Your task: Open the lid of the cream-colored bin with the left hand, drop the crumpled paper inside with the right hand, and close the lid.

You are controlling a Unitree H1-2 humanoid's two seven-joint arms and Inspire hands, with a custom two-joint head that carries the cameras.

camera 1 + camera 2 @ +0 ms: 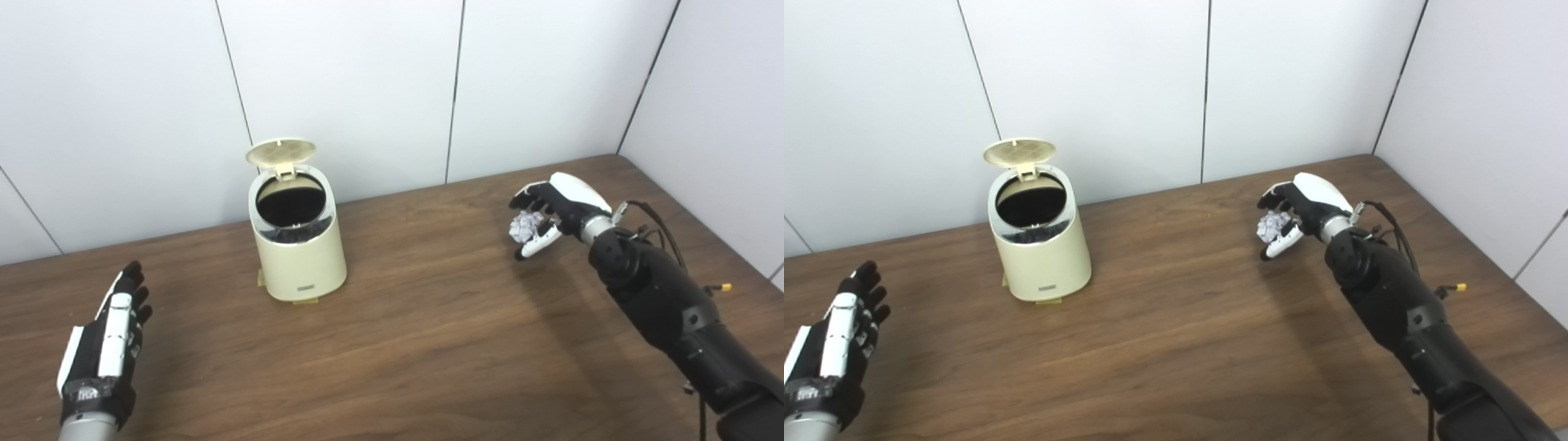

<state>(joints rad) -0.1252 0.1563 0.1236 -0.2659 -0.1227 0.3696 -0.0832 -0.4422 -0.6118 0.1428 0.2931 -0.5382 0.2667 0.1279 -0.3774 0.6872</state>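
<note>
The cream-colored bin (298, 251) stands on the wooden table (429, 343) near the back wall, left of centre. Its round lid (281, 152) is tipped up on the rear hinge, and the dark inside shows. My right hand (554, 211) hovers well to the right of the bin, fingers curled around the white crumpled paper (525, 225). My left hand (110, 343) is low at the front left, fingers straight and apart, holding nothing, well short of the bin.
White wall panels run close behind the bin and along the table's right side. Cables (658, 223) with a yellow connector (726, 286) hang off my right forearm. Bare wood lies between the bin and the right hand.
</note>
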